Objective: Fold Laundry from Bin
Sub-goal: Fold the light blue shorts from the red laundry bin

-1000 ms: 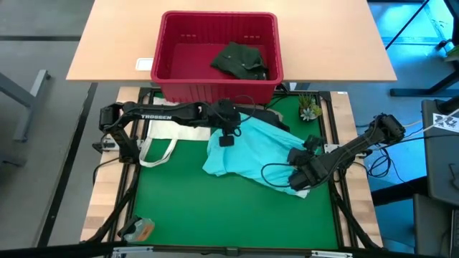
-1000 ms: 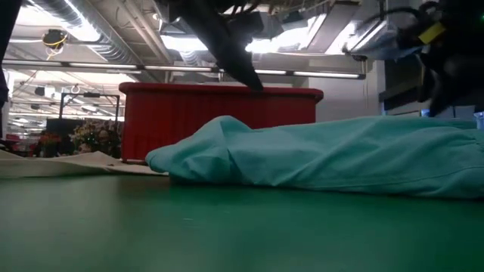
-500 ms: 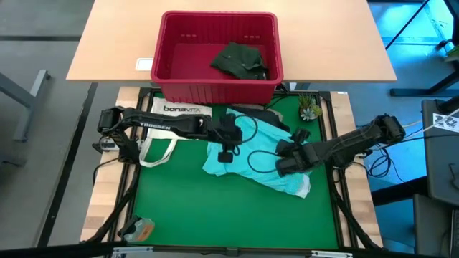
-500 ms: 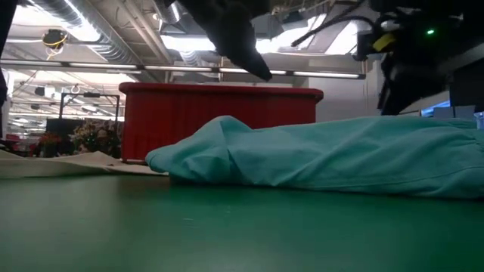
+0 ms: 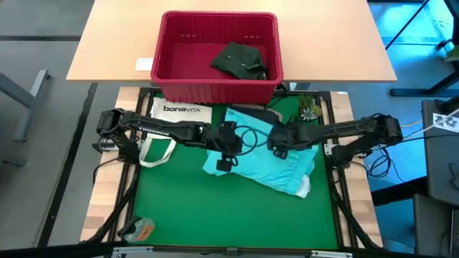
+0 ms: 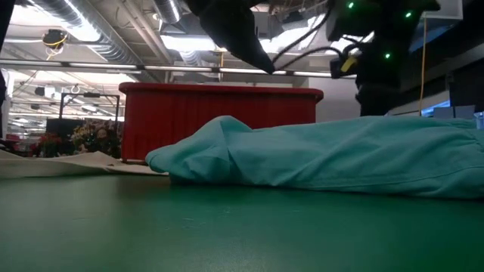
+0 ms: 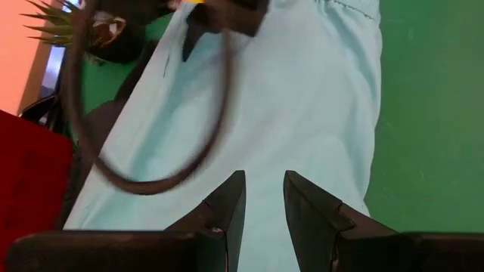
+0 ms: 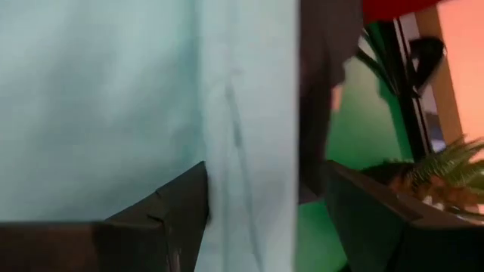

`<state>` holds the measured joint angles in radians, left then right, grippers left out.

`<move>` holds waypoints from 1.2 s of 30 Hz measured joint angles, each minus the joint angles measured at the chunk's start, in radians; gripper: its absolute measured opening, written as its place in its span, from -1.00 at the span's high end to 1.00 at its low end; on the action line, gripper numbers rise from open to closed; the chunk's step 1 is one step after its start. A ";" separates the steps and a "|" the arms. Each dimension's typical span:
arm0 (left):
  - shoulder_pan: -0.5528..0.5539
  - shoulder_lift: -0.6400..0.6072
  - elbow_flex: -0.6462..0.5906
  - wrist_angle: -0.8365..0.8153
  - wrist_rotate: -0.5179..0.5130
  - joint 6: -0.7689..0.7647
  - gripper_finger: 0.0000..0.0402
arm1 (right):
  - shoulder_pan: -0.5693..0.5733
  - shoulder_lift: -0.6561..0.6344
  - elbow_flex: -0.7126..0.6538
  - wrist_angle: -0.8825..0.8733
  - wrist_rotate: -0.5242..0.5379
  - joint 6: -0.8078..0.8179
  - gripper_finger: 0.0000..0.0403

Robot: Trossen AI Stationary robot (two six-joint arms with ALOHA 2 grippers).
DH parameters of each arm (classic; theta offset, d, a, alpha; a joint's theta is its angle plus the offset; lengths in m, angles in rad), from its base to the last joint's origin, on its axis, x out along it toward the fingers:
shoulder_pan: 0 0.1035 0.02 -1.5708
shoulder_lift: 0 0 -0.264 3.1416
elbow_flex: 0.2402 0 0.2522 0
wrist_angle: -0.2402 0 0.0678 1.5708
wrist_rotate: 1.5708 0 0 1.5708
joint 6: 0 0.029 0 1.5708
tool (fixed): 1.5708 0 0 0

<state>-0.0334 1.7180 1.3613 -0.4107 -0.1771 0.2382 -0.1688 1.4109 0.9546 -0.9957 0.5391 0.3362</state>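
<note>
Turquoise garment (image 5: 262, 161): soft, limp, light, slippery; grasp at hem corners. Left end effector (image 7: 262, 198) narrowly parted, empty; right end effector (image 8: 253, 204) released wide

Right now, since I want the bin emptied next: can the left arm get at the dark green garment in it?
Probably yes: the dark green garment lies uncovered in the open red bin, but the left hand hangs over the turquoise garment and must clear the front wall.
</note>
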 joint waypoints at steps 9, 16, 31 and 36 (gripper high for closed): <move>0.000 0.000 0.000 0.000 -0.005 0.000 0.56 | -0.171 0.020 0.000 0.029 0.036 -0.055 -0.23; 0.000 0.000 0.000 0.000 -0.005 0.000 0.56 | -0.219 0.019 0.000 0.027 -0.007 -0.109 -0.23; -0.032 -0.001 0.000 -0.004 -0.053 0.000 0.56 | -0.215 -0.225 0.000 0.018 -0.127 -0.161 -0.23; -0.066 -0.002 0.000 -0.027 -0.054 -0.023 0.56 | -0.133 -0.339 0.000 0.020 -0.353 -0.043 -0.23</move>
<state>-0.0995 1.7164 1.3613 -0.4377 -0.2314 0.2153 -0.3021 1.0723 0.9546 -0.9759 0.1866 0.2929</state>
